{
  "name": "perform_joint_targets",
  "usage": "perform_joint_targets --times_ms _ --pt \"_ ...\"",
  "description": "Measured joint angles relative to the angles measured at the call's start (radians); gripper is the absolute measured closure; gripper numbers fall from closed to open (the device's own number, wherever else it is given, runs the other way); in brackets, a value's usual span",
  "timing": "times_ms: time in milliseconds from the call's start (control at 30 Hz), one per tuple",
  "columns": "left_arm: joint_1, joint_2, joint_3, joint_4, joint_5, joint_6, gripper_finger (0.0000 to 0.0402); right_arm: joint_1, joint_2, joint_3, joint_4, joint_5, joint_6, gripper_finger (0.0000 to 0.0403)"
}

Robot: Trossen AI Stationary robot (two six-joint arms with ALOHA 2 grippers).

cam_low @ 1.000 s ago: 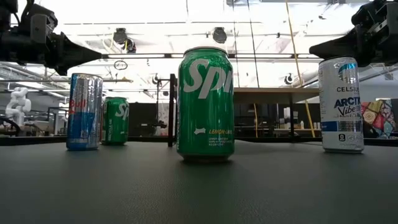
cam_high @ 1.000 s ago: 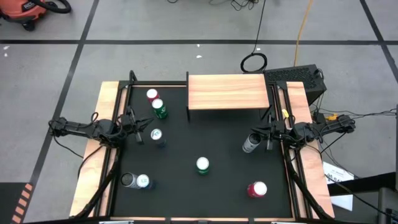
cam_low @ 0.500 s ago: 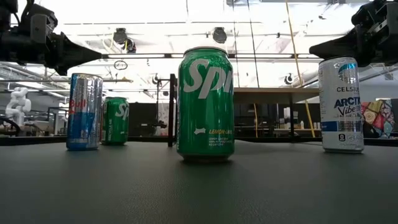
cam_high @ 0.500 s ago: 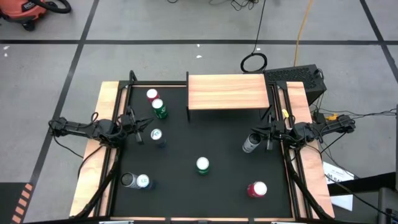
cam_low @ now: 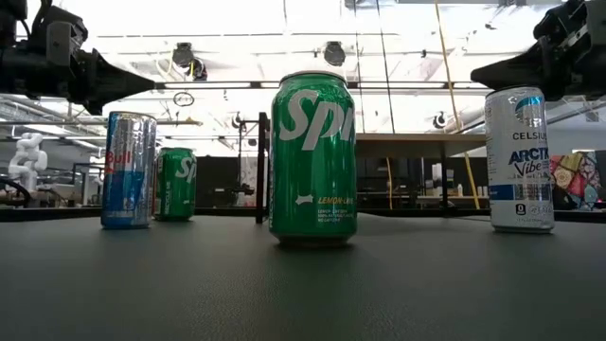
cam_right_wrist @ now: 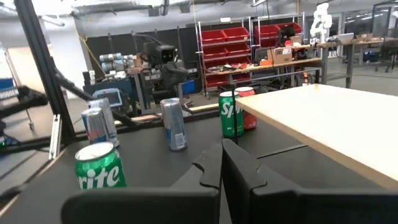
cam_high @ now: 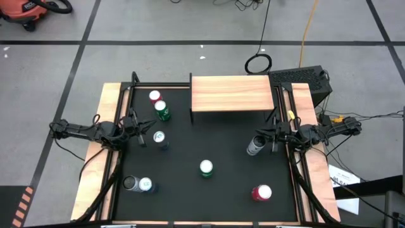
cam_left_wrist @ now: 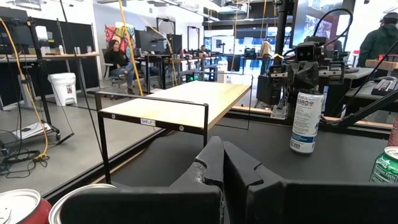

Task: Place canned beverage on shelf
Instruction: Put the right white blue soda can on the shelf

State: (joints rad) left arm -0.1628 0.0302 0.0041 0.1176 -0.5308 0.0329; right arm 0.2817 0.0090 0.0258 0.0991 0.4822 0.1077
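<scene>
The shelf, a light-wood top on thin black legs, stands at the far edge of the black mat and is bare; it also shows in the left wrist view and the right wrist view. Several cans stand upright on the mat: a green Sprite can at the middle, a white Celsius can and a blue Red Bull can. My left gripper is shut, near the Red Bull can. My right gripper is shut, by the Celsius can's top.
A red-topped can and a green can stand at the far left. Two cans stand at the near left and a red can at the near right. Wooden rails frame the mat. People sit in the room beyond.
</scene>
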Motion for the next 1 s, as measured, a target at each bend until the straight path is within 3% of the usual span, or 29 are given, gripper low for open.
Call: perform_joint_targets --times_ms 133,200,367,467,667,800,900,1000 --pt "0.0 0.0 0.0 0.0 0.0 0.0 0.0402 0.0 0.003 0.0 0.134 0.005 -0.077 0.0403" --pt "0.0 0.0 0.0 0.0 0.0 0.0 0.0402 -0.001 0.006 0.008 0.168 0.083 -0.132 0.0402" --pt "0.0 0.0 0.0 0.0 0.0 0.0 0.0402 -0.001 0.029 0.087 0.023 0.179 -0.123 0.0371" --pt "0.0 0.0 0.0 0.0 0.0 0.0 0.0402 -0.002 0.06 0.134 -0.024 0.177 -0.099 0.0325" --pt "0.0 0.0 0.0 0.011 0.0 -0.001 0.0402 0.0 0.122 0.22 -0.035 0.171 -0.084 0.0194" --pt "0.0 0.0 0.0 0.026 0.012 -0.002 0.0402 0.0 0.179 0.295 -0.104 0.171 0.007 0.0115" --pt "0.0 0.0 0.0 0.05 0.038 -0.001 0.0402 -0.001 0.255 0.361 -0.201 0.163 0.113 0.0078" --pt "0.0 0.0 0.0 0.093 0.04 -0.001 0.0402 0.0 0.352 0.442 -0.311 0.136 0.211 0.0067"
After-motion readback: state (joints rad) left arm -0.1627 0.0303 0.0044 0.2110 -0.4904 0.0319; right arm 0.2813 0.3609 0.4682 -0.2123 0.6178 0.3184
